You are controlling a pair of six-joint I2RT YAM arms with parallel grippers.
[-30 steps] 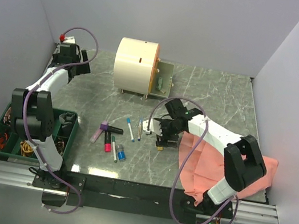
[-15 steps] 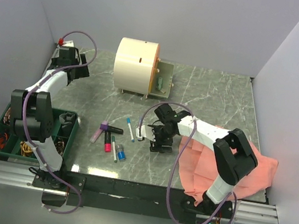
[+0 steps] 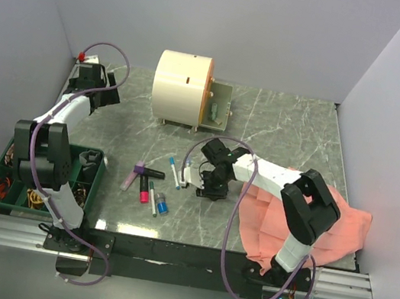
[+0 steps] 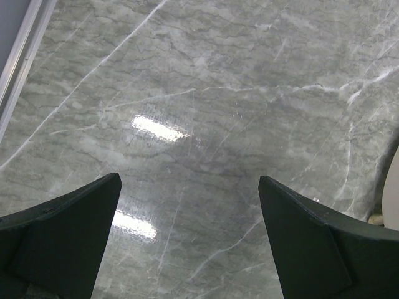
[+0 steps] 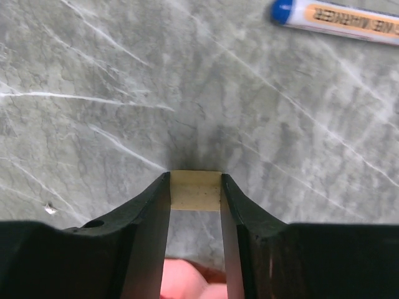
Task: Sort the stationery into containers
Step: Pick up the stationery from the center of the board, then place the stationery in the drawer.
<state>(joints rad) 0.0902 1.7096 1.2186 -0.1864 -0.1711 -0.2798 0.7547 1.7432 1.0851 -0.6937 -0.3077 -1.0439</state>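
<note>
The right pincer [image 5: 194, 179] grasps a tan eraser [image 5: 195, 193] on the worktop [image 3: 280, 133], at 5 o'clock from the cream cabinet [image 3: 180, 88]; a blue-capped white marker [image 5: 340, 15] lies at 10 o'clock of it; the left pincer [image 4: 188, 180] hangs released, far at 10 o'clock.

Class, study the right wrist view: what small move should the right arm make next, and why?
Probably a short lift straight up. The right gripper is closed against both sides of the tan eraser, which seems to rest on the marble table. Raising it would free it for carrying to the open drawer.
</note>
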